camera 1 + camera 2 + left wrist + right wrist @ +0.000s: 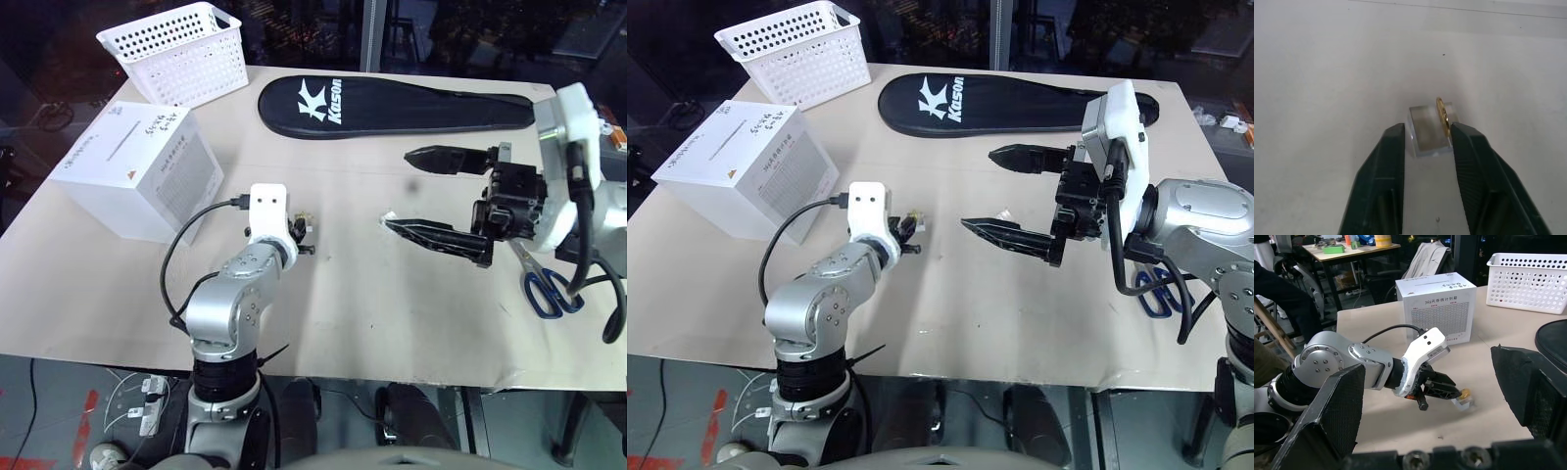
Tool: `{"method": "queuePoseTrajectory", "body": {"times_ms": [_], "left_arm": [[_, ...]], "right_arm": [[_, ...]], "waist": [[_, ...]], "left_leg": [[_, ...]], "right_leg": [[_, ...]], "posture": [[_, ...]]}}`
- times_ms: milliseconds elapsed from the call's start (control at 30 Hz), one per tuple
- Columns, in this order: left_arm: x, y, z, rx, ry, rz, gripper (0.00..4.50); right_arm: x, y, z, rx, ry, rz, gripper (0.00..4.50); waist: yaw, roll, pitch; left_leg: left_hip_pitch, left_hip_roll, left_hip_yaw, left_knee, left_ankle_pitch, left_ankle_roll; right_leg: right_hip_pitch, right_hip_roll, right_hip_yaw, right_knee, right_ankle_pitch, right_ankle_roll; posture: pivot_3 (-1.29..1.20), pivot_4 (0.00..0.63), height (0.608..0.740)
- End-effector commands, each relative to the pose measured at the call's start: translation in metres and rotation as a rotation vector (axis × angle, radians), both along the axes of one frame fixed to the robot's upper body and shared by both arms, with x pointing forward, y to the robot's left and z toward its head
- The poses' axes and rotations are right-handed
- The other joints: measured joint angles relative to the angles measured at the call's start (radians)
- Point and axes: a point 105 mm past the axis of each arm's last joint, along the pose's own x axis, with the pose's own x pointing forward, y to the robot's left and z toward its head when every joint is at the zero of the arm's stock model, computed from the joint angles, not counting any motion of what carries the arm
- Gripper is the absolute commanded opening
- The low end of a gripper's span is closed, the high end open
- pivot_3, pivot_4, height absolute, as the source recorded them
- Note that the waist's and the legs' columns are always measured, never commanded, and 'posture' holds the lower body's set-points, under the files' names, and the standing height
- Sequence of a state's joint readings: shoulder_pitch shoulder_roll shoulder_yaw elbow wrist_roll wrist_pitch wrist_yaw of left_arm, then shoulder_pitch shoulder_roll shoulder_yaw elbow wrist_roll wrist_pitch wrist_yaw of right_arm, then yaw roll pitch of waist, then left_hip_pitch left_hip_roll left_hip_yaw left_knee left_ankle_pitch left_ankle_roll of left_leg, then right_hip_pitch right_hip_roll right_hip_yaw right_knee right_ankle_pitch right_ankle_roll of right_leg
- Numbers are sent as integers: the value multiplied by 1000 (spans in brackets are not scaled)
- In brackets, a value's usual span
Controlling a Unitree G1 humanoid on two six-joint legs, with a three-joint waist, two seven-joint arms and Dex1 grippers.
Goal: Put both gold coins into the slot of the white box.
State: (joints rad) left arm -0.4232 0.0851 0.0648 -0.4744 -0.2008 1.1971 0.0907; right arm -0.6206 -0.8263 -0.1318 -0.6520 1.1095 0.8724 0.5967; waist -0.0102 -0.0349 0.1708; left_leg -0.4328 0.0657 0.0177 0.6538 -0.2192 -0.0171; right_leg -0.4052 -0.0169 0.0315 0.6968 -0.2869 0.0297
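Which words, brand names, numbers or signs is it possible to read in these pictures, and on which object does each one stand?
"Kason", with a large "K" logo, in white: on the black racket cover.
"366", followed by characters too small to read: heading the grey text panel on the white box.
Grid of print in that panel: too small to read.
Print beside the slot on the box top: too blurred to read.

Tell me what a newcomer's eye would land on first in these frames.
First, the left gripper low on the table, its fingers either side of a gold coin standing on edge in a small clear holder. Next, the right gripper held wide open above mid-table. Behind, the white box sits at the table's left, with a white basket beyond it and a black racket cover along the far edge.
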Motion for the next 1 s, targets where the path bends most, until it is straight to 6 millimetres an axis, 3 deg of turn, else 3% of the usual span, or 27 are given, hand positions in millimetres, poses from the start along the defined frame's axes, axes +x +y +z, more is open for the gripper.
{"method": "queuePoseTrajectory", "body": {"times_ms": [33, 900, 967, 1000], "left_arm": [[4, -5, 11, 8, -53, -10, 658], [7, -3, 8, 23, -38, -22, 658], [7, -3, 7, 23, -35, -20, 105], [7, -3, 7, 26, -34, -19, 51]], "right_arm": [[-6, 1, 7, -1, -43, 5, 4500], [-5, 1, 6, -7, -49, -5, 4500], [-6, 1, 6, -7, -48, -6, 4500], [-6, 1, 6, -7, -47, -7, 4500]], "waist": [[0, 0, 0], [0, 0, 0], [0, 0, 0], [0, 0, 0]], "left_leg": [[0, 0, 0, 0, 0, 0], [0, 0, 0, 0, 0, 0], [0, 0, 0, 0, 0, 0], [0, 0, 0, 0, 0, 0]], "right_leg": [[0, 0, 0, 0, 0, 0], [0, 0, 0, 0, 0, 0], [0, 0, 0, 0, 0, 0], [0, 0, 0, 0, 0, 0]], "posture": [[0, 150, 726], [0, 150, 726], [0, 150, 726], [0, 150, 726]]}}
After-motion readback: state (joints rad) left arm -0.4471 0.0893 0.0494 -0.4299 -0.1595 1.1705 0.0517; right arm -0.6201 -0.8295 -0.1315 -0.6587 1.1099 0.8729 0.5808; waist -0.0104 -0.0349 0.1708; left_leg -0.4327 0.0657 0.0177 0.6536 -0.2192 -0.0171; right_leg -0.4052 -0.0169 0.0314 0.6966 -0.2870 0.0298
